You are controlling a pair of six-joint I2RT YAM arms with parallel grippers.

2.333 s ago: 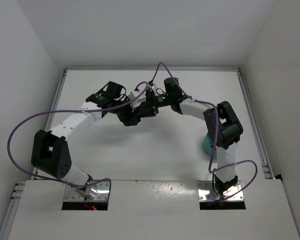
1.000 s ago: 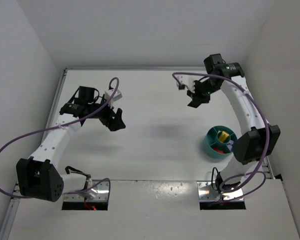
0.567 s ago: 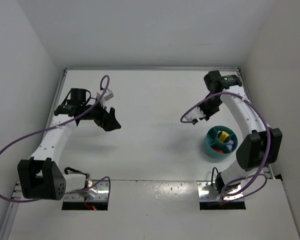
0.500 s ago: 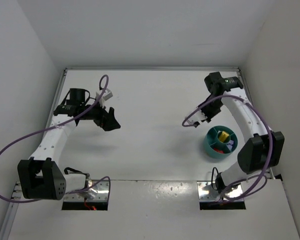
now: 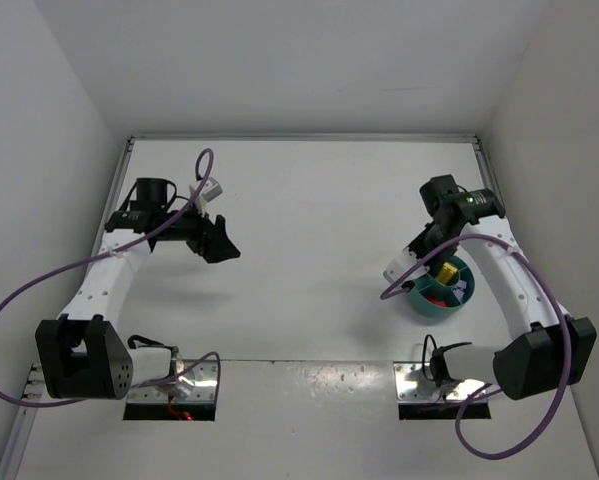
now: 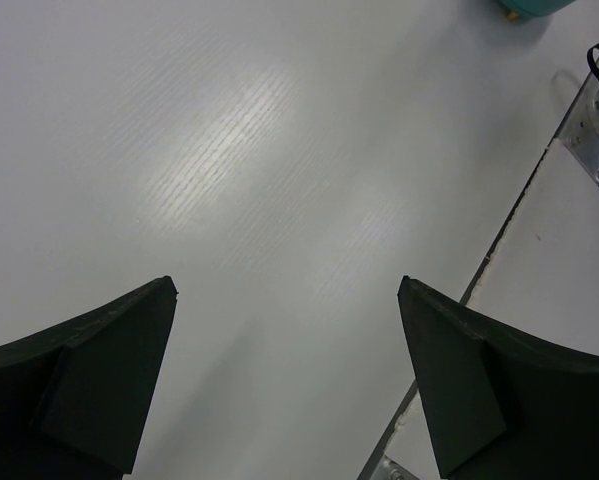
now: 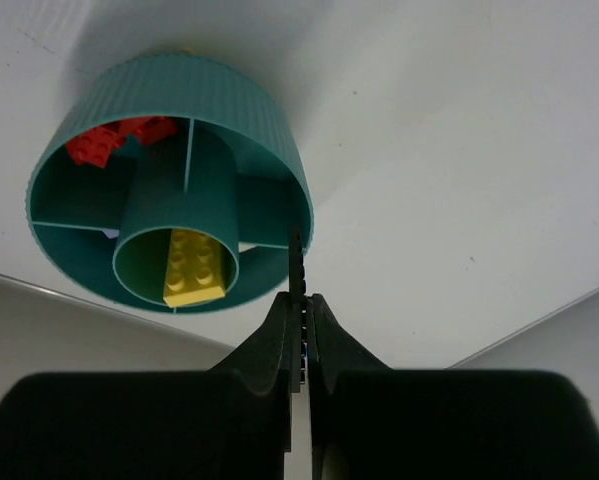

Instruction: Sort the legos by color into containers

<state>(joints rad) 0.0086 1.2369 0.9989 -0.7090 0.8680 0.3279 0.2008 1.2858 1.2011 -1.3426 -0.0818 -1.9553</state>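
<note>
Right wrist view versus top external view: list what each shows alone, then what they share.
Only the right wrist view: a thin black piece pinched in the right gripper. Only the top external view: the left gripper, far across the table from the teal bowl. Both: that bowl, a yellow brick in its central cup, red bricks in an outer compartment.

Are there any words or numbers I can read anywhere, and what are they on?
No words or numbers can be read.
Studs of the yellow brick: too small to read.
The bowl and the thin black piece in the right gripper: plain.
</note>
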